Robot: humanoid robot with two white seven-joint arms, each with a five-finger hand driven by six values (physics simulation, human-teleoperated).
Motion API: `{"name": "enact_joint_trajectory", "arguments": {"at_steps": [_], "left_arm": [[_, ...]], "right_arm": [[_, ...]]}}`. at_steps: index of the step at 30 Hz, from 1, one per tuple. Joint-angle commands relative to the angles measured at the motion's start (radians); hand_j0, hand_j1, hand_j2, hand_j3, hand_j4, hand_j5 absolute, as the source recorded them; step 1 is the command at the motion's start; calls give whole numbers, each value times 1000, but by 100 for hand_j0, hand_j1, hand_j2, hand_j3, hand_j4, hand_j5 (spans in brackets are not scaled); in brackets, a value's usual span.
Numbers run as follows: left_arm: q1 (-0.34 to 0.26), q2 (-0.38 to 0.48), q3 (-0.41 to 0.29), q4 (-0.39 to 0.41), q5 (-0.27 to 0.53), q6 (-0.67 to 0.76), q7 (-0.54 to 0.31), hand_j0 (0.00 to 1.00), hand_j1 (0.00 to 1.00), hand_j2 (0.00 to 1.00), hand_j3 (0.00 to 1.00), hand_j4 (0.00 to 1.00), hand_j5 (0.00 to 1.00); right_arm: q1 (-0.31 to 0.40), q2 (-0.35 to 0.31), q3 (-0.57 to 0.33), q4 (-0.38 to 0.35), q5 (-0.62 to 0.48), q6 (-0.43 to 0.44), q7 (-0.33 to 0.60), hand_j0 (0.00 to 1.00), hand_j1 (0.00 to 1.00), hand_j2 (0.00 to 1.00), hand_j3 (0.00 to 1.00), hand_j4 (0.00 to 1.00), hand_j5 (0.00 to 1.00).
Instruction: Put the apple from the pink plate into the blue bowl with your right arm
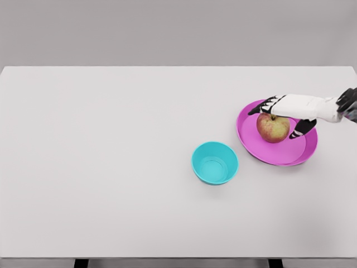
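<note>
A red-yellow apple (273, 129) sits on the pink plate (277, 153) at the right of the table. My right hand (274, 123) reaches in from the right edge and hovers just over the apple's top. Its fingers (262, 106) stretch out past the apple to the left, and the thumb (302, 129) hangs down at the apple's right side. The hand is open and does not clasp the fruit. The blue bowl (215, 162) stands empty, left of and nearer than the plate. The left arm is out of view.
The white table (111, 167) spans the whole view, its far edge against a grey wall. The bowl's rim lies a short gap from the plate's left rim.
</note>
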Motion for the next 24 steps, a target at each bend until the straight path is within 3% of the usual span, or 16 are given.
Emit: {"name": "enact_joint_trajectory", "arguments": {"at_steps": [1, 9, 24], "left_arm": [[0, 0, 0, 0, 0, 0, 0, 100, 100, 100, 100, 100, 100], [0, 0, 0, 0, 0, 0, 0, 100, 100, 100, 100, 100, 100], [0, 0, 0, 0, 0, 0, 0, 100, 100, 100, 100, 100, 100]], "right_arm": [[0, 2, 3, 3, -5, 3, 0, 100, 100, 100, 100, 100, 100], [-6, 10, 19, 39, -5, 3, 0, 100, 100, 100, 100, 100, 100], [-8, 13, 37, 43, -5, 6, 0, 98, 98, 98, 98, 98, 98]]}}
